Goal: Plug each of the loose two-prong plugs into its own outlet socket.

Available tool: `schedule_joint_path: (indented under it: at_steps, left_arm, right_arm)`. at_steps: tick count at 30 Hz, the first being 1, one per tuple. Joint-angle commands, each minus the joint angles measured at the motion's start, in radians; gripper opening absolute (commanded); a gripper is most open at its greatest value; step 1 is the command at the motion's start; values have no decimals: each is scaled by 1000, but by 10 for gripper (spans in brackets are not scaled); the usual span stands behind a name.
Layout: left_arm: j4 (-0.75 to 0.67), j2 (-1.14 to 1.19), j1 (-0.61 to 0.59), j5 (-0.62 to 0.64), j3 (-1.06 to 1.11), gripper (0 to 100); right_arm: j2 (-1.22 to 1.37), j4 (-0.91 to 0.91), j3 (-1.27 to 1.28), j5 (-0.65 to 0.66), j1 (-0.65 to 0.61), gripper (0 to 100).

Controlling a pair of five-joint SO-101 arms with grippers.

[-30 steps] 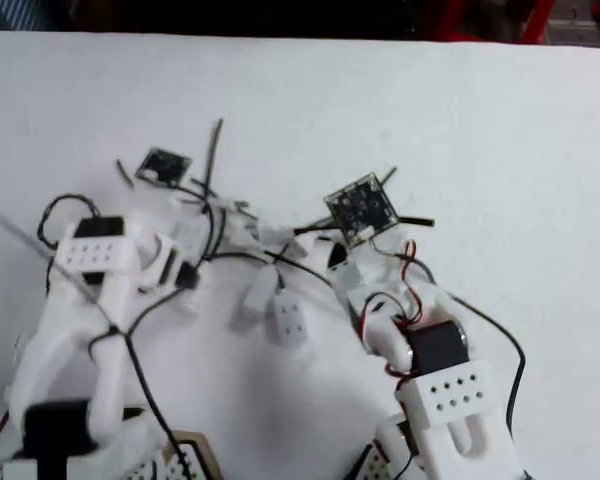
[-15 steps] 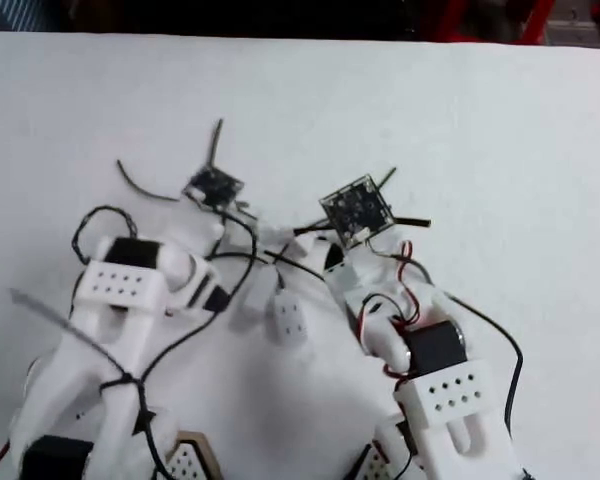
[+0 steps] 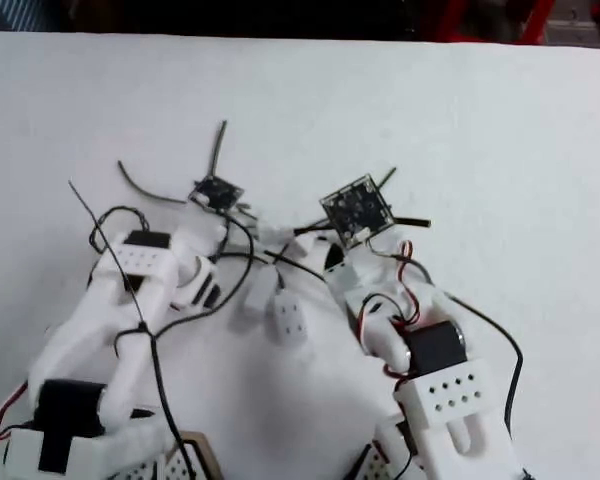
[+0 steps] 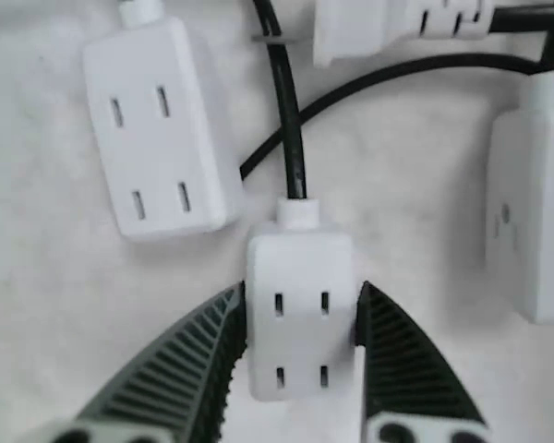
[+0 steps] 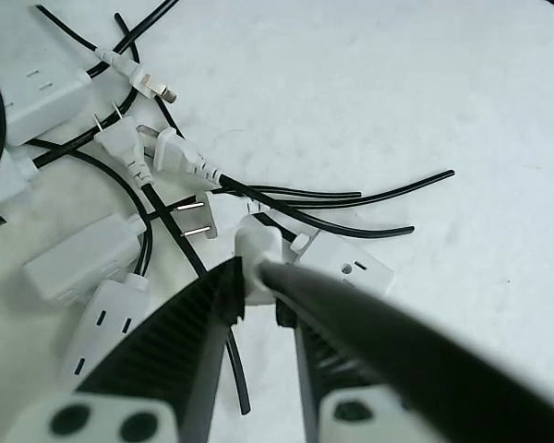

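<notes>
left gripper (image 4: 300, 297): clamped on the sides of a white socket block (image 4: 298, 341), slots facing up, lying on the table (image 4: 55, 305) | right gripper (image 5: 258, 281): pinching a white two-prong plug (image 5: 255, 242), prongs free | second socket block (image 4: 157, 129): just beside the first

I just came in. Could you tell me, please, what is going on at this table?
The left gripper has its fingers against both sides of a white outlet block lying on the table. The right gripper is shut on a two-prong plug whose prongs are bare, in no socket. More loose plugs and other outlet blocks lie among black cords, so these plugs are not yet plugged in.
</notes>
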Motion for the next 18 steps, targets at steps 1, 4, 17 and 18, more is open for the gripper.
schedule_joint_path:
  at_steps: [1,4,17,18]
  left_arm:
    - [-15,2,4,-8,-38,123]
    - [-15,2,21,-8,-38,102]
    - [78,-265,265,-78,12,61]
    - [77,-297,265,-78,12,61]
  right_arm:
    - [8,-15,-3,-3,-5,17]
    - [8,-15,-3,-3,-4,17]
    - [7,-21,6,-2,-2,17]
    - [7,-21,6,-2,-2,17]
